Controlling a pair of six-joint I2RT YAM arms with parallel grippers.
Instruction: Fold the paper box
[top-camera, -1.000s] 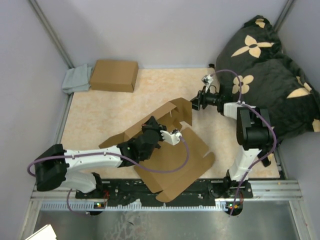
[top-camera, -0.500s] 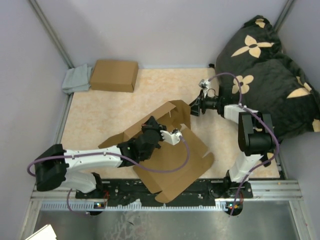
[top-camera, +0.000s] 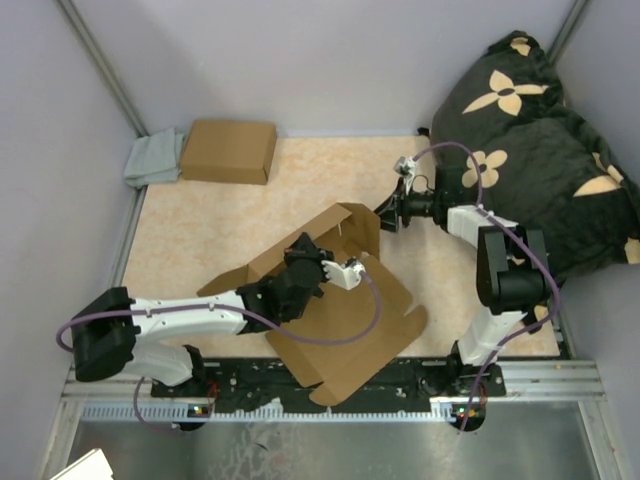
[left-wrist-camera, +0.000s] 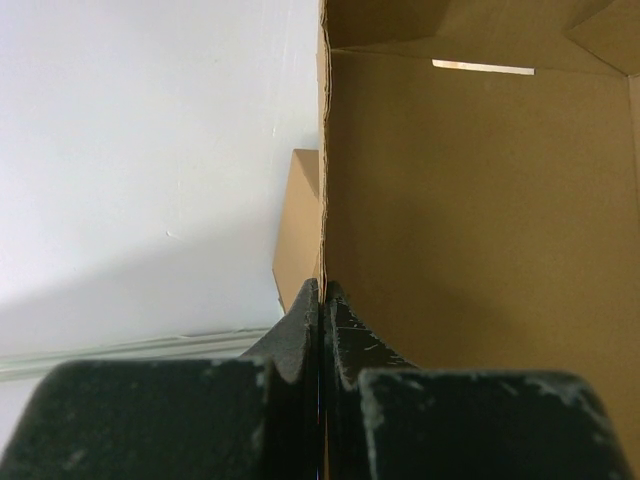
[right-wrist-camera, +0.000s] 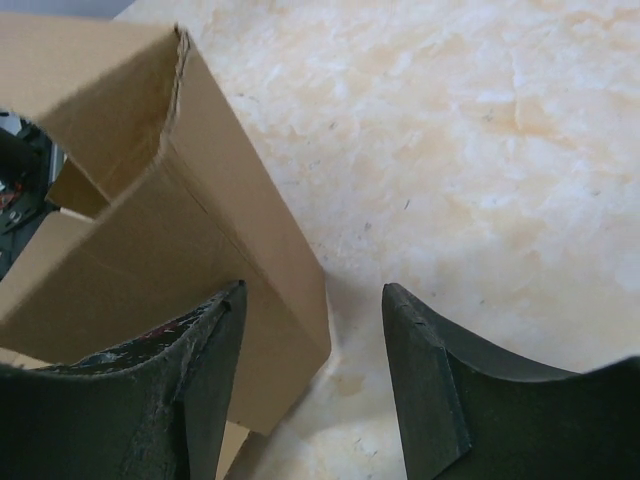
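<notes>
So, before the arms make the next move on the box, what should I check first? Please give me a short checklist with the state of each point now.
1. The left tool holds the paper box: ok, it is shut on the edge of a raised panel.
2. The right tool is free: ok, its jaws stand apart and hold nothing.
3. The right tool is lined up with the raised corner: ok, the corner sits just in front of the gap.
4. The right tool touches the cardboard: cannot tell, as one finger overlaps the wall in its wrist view.
5. The box lies fully on the table: not ok, its near corner lies over the rail.
6. The second carton is out of the way: ok, it is in the far-left corner.
</notes>
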